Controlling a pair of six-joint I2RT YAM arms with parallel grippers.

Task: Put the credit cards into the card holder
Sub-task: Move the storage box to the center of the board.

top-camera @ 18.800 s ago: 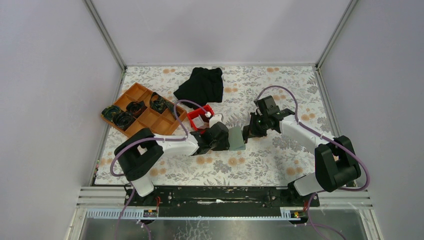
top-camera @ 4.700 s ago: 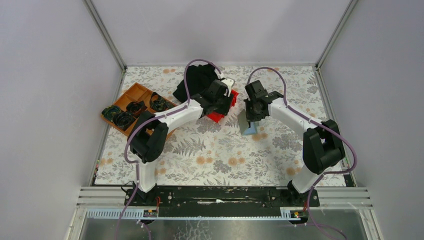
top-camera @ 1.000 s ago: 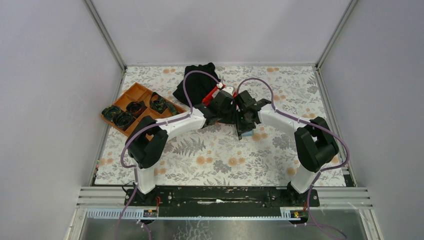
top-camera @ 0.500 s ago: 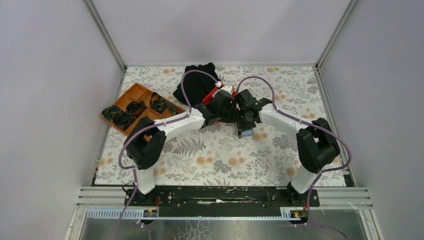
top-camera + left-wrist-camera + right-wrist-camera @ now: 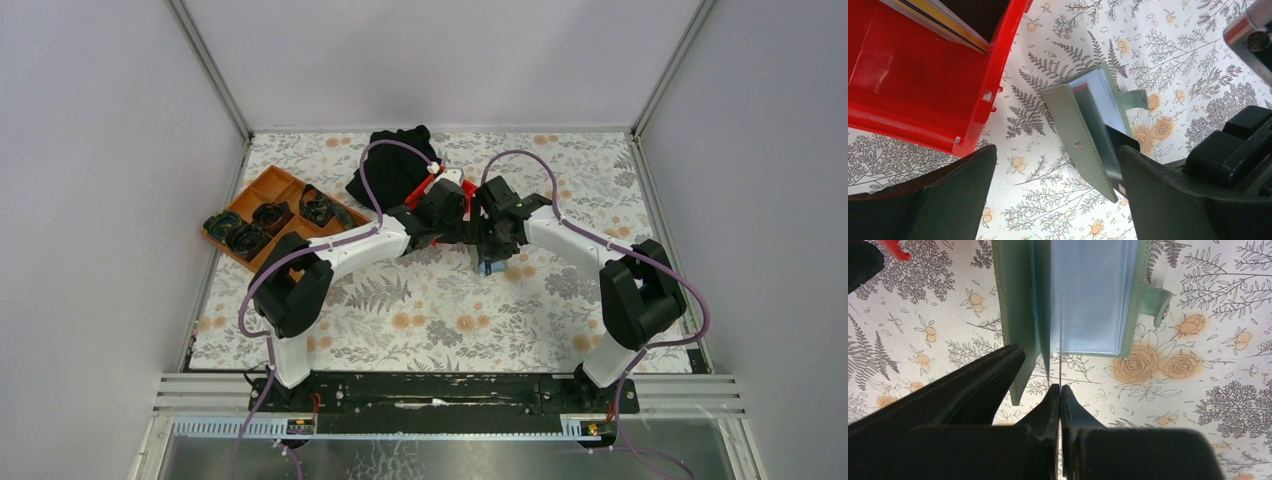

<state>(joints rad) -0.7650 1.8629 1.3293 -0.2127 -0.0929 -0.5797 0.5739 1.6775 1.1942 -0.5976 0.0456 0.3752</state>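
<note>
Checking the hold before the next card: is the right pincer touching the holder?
Not touching. The right wrist view shows the right pincer shut, its tips clamped on a credit card, seen edge-on.

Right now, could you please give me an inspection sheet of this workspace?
Surface: floral tablecloth, flat.
Job's things: card holder open; credit cards leaning in the red bin.
Clutter: orange tray with dark items; black cloth at the back.
Claws: left claw open and empty; right claw shut on a credit card.
Cables: purple cables arch above both arms.
Surroundings: grey walls; nothing else seen.
</note>
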